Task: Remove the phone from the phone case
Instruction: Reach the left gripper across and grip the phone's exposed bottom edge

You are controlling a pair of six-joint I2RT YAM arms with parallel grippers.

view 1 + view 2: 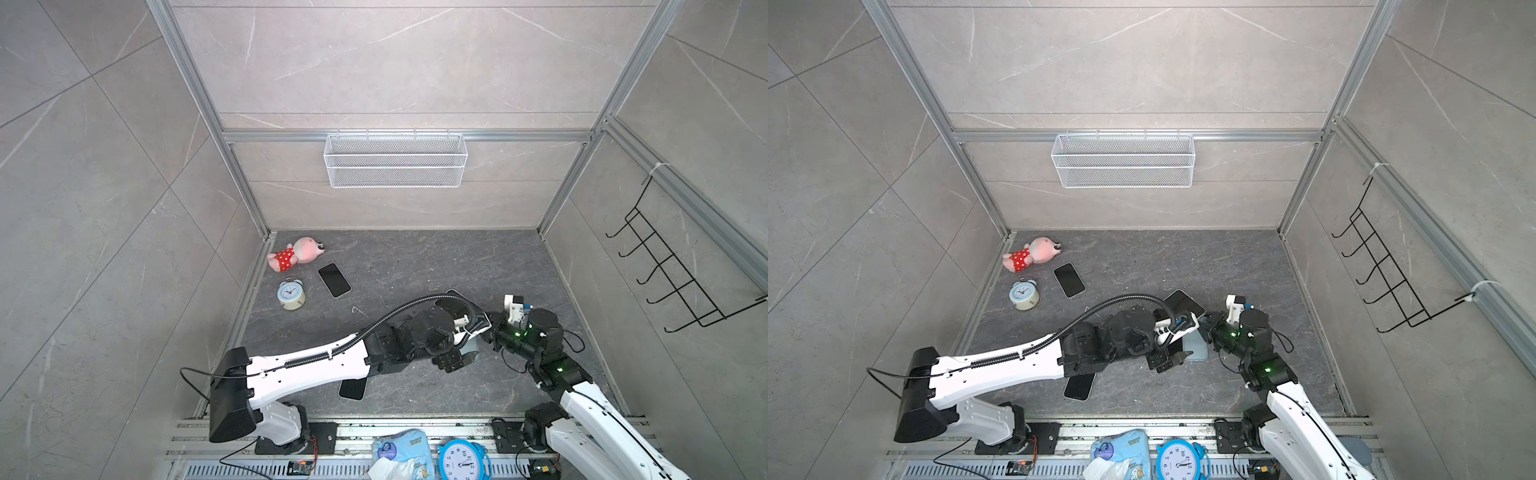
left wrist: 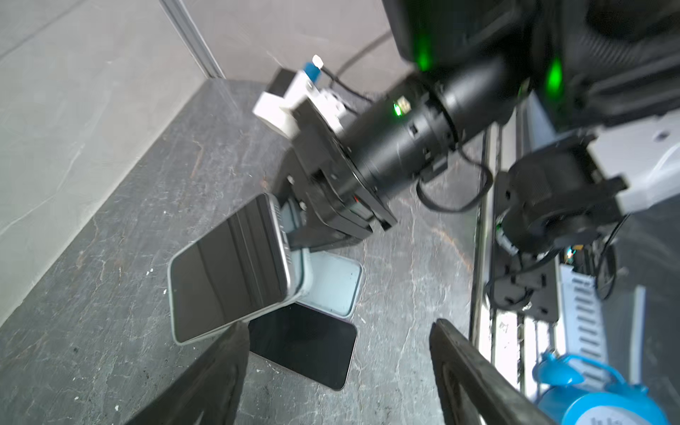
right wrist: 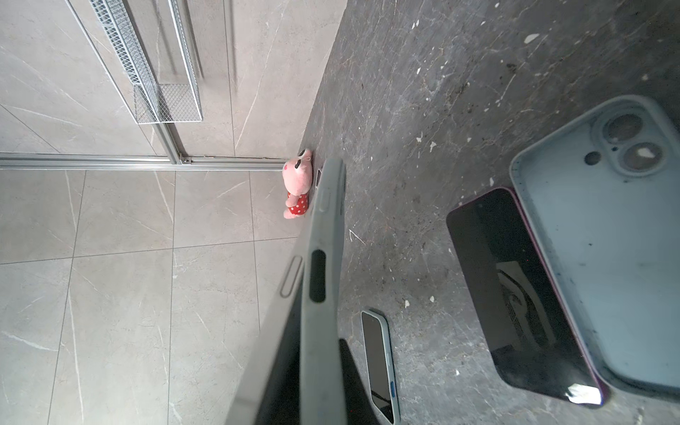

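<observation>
- In both top views we find the phone (image 2: 228, 272) just off the middle of the table (image 1: 415, 266), toward 2 o'clock. It is lifted and tilted, with its far end lowest.
- The right gripper (image 2: 294, 228) comes in from 4 o'clock, pressed together on the end of the pale blue phone case (image 3: 323, 228). We judge it pinches the thin case wall rather than the phone body, so the phone stays free to slide.
- In the left wrist view the phone's silver edge stands apart from the case lip near that grip, so we read the phone as partly out, not yet free.
- The left gripper (image 2: 338, 325) reaches across from 8 o'clock with its fingers (image 2: 206, 382) spread wide and nothing between them. One tip sits right at the phone's low corner, but we cannot tell whether it touches.
- We take this as a two-arm split, where one arm anchors the case and the other lines up to take the phone.
- Below the held pair lie an empty case (image 2: 335, 283) and a bare dark phone (image 2: 309, 346), touching each other. A dropped phone could land on them.
- Well apart, toward 10 o'clock, lie a plush toy (image 1: 296, 253), an alarm clock (image 1: 291, 294) and a second phone (image 1: 334, 279). A third phone (image 1: 353, 388) lies at 7 o'clock, partly under the left forearm.
</observation>
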